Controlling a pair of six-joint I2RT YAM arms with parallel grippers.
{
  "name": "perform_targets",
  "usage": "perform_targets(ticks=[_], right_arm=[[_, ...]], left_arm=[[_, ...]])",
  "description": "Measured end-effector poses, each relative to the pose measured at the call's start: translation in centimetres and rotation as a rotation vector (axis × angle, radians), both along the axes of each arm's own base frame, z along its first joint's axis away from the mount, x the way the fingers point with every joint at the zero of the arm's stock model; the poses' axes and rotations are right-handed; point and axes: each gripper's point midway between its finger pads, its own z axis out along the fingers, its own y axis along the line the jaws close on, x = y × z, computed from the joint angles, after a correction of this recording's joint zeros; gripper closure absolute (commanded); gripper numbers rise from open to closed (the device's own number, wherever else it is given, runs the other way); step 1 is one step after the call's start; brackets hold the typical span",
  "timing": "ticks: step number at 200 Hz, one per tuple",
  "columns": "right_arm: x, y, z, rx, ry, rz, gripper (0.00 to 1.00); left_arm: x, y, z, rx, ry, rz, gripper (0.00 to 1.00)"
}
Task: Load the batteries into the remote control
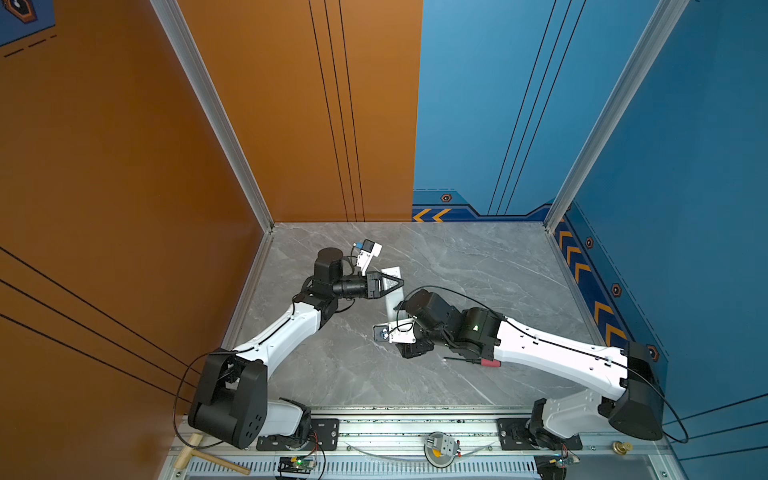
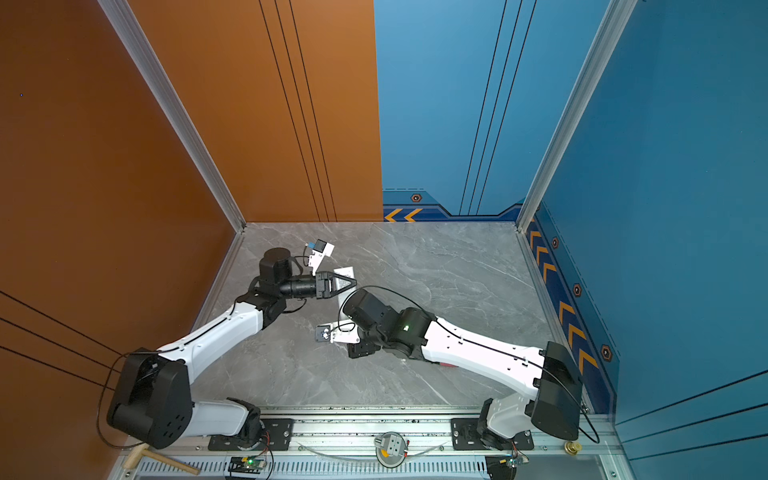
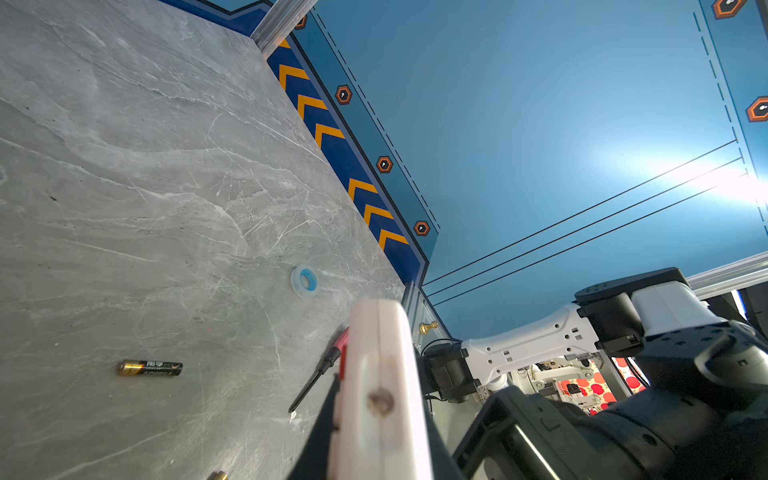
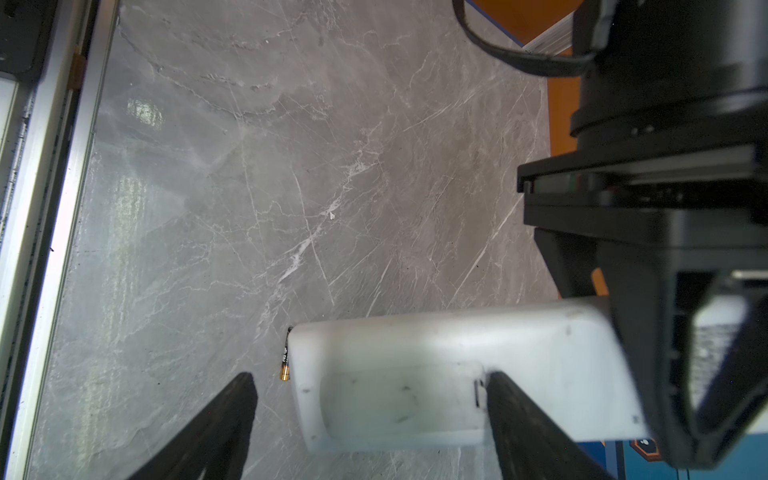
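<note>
Clamping the remote control over the table, the left gripper steadies it while the right gripper, fingers spread, straddles its battery cover, which probably needs a gentle, square push; a battery lies loose nearby.

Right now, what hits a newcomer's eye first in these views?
The slim white rectangular remote control stands out first, held above the grey marble-patterned tabletop mid-scene and clamped in the left arm's black fingers. The right arm's black fingers stand open astride its other end. One small dark cylindrical battery with a gold end lies loose on the tabletop.
</note>
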Motion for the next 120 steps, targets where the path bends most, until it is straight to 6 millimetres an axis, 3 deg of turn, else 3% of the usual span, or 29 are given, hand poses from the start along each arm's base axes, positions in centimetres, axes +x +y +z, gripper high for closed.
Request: perform_targets(ticks=[120], right_arm=[[-0.03, 0.0, 0.1, 0.0, -0.004, 0.005, 0.25]], left_arm=[[-0.24, -0.02, -0.2, 0.0, 0.011, -0.01, 1.0]])
